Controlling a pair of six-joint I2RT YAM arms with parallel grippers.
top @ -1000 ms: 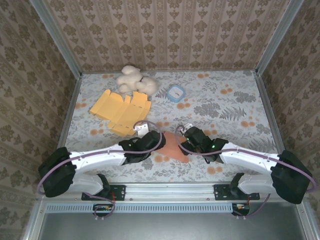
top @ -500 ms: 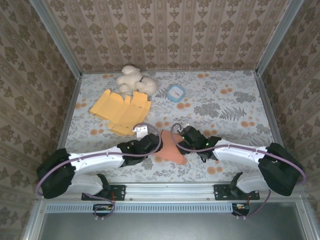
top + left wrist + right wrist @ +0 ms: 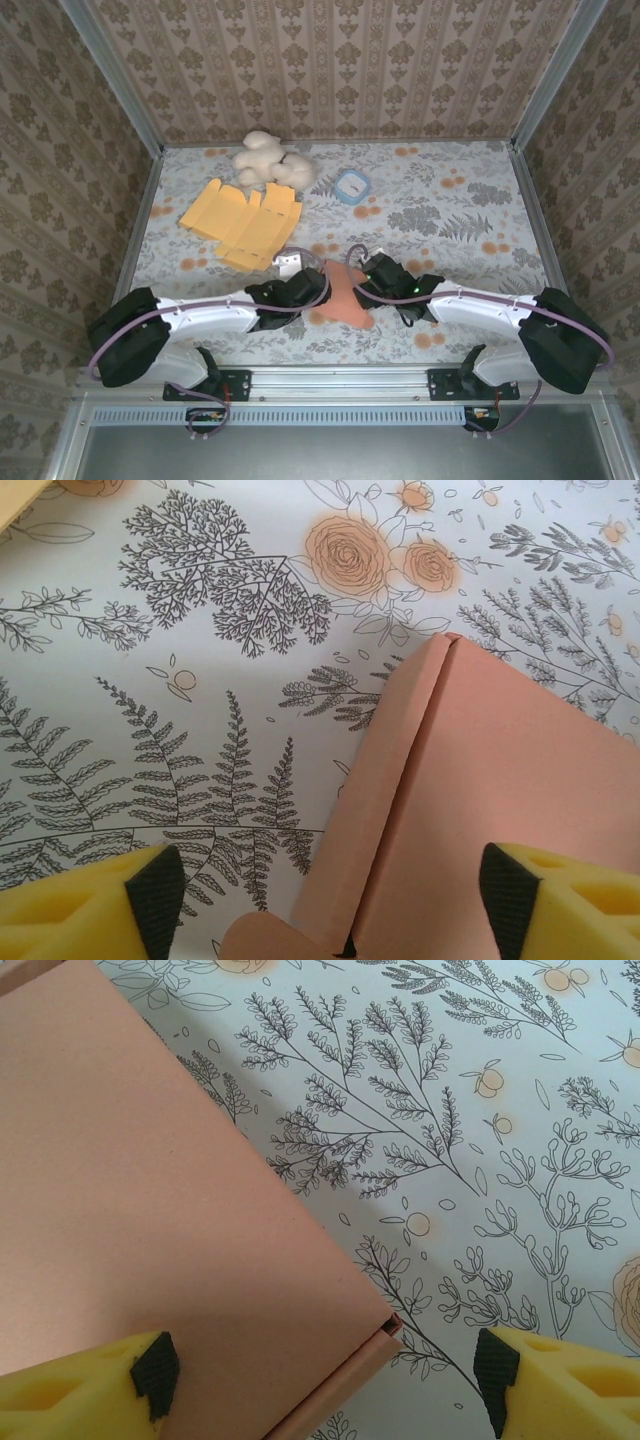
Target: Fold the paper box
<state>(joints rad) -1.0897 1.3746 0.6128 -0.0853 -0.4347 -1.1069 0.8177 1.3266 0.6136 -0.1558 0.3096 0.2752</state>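
Note:
The pink paper box [image 3: 343, 297] lies folded flat on the floral tablecloth, between my two grippers. My left gripper [image 3: 312, 288] hangs over its left side and my right gripper [image 3: 364, 281] over its right side. In the left wrist view the left gripper [image 3: 330, 905] is open: one pad [image 3: 156, 898] is above the cloth, the other above the box [image 3: 490, 800], whose side flap lies along its edge. In the right wrist view the right gripper [image 3: 325, 1380] is open astride a corner of the box [image 3: 150, 1220]. Neither gripper grips anything.
A flat yellow cardboard cutout [image 3: 243, 222] lies at the back left. Behind it sits a white plush toy [image 3: 268, 160], and a small blue-rimmed round container [image 3: 352, 186] stands at the back centre. Patterned walls enclose the table on three sides.
My left gripper's jaws have widened a little and the left arm has drawn in toward the box. The pink box has shifted slightly toward the near left. The right gripper has barely moved.

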